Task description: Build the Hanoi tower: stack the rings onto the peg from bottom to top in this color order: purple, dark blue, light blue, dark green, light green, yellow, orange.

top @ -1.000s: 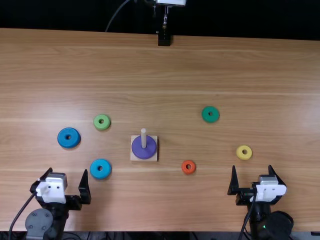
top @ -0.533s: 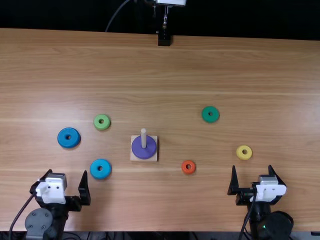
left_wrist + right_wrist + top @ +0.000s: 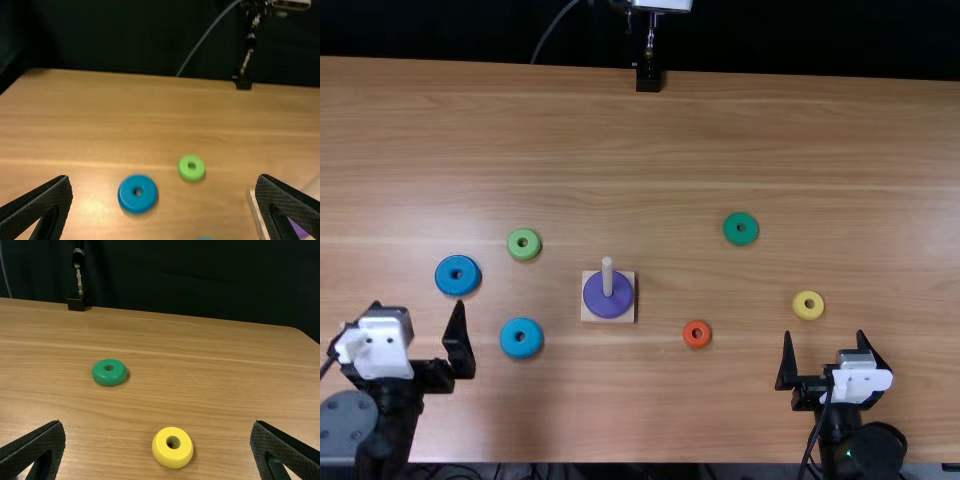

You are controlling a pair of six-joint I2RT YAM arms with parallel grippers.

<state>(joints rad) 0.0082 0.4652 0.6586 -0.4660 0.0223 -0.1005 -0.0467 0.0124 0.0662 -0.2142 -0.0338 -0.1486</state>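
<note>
Top view has a round purple ring [image 3: 595, 303] circling the pale peg [image 3: 607, 272], left fingers [image 3: 458, 343] and right fingers [image 3: 787, 365] wide apart.

Purple ring [image 3: 607, 300] around upright peg [image 3: 607, 276]

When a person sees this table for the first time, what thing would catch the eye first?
Probably the purple ring would, lying around the pale upright peg near the middle of the table. Next may come the bright orange ring, lying alone to the peg's right in the top view, and the yellow ring farther right.
</note>
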